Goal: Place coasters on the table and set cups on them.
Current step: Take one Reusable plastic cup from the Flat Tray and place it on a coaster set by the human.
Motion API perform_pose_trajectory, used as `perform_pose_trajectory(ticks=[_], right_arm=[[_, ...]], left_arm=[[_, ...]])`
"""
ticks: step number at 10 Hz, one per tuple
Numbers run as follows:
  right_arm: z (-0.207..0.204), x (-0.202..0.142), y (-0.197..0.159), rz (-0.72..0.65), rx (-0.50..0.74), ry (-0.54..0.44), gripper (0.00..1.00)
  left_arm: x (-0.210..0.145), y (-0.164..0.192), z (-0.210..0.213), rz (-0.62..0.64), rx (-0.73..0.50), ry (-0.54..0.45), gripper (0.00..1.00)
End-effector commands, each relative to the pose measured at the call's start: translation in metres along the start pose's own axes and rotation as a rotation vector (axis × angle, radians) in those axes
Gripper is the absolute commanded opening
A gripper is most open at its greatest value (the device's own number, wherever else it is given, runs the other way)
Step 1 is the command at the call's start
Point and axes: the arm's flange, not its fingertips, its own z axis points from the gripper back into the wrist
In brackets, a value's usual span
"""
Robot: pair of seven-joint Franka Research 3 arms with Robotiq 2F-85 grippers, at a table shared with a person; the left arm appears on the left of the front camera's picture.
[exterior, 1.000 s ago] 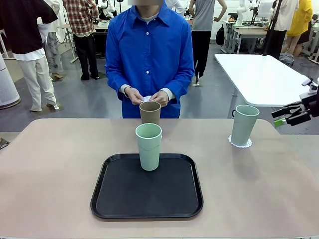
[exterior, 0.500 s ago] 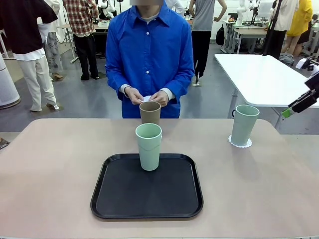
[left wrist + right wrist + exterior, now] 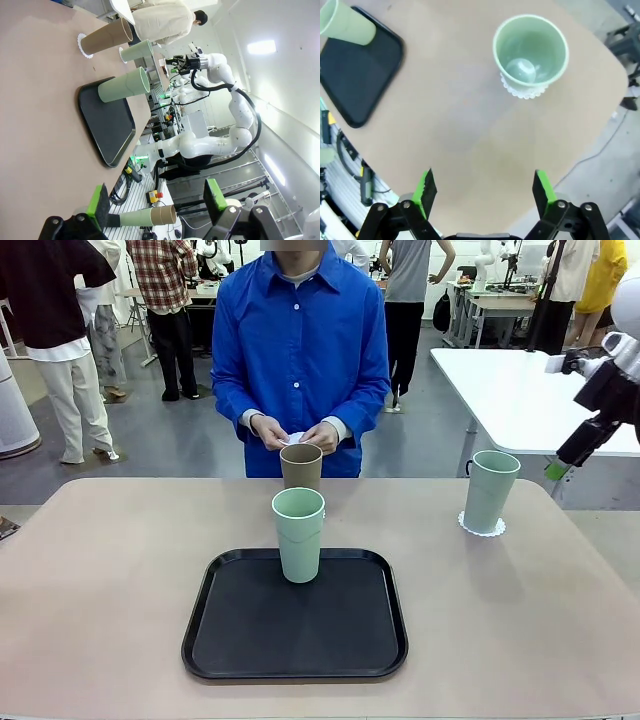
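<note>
1. Left to right in the front view, most of the worktop (image 3: 100,580) matches the frames from a second ago. The black tray (image 3: 230,660), the near mint cup (image 3: 299,535) standing at the tray's far edge, and the tan cup (image 3: 301,467) just behind it have not shifted. The person's hands (image 3: 268,430) are still together on a small white piece (image 3: 294,438) behind the tan cup.
2. The far mint cup (image 3: 490,490) stays upright on its coaster (image 3: 482,527) near the worktop's far right corner.
3. The one change is the right end effector (image 3: 556,469). A second ago it sat level with the far mint cup, just to the cup's right. It has since risen and now hangs higher, up and to the right of the cup and clear of it, with its fingers angled downward.
4. In the left wrist view, the left end effector (image 3: 156,200) is released, its jaws spread wide with nothing between them. This view also shows a second coaster (image 3: 82,44), scalloped and white, at the tan cup's base. The front view hides that spot behind the near mint cup.
5. The right wrist view shows the right end effector released and empty. It looks down into the bare inside of the far mint cup, with the coaster's lacy edge peeking out from under the base. The tray and its cup sit at the upper left.
</note>
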Motion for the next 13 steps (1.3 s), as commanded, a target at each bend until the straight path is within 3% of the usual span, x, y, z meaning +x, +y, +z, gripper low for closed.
perform_pose_trajectory(ticks=[1, 13], right_arm=[[0.0048, -0.0081, -0.0079, -0.006, -0.012, -0.006, 1.00], [0.0048, -0.0081, -0.0079, -0.006, -0.012, -0.006, 1.00]], left_arm=[[0.0003, -0.0020, 0.0022, -0.008, -0.003, -0.004, 1.00], [0.0003, -0.0020, 0.0022, -0.008, -0.003, -0.004, 1.00]])
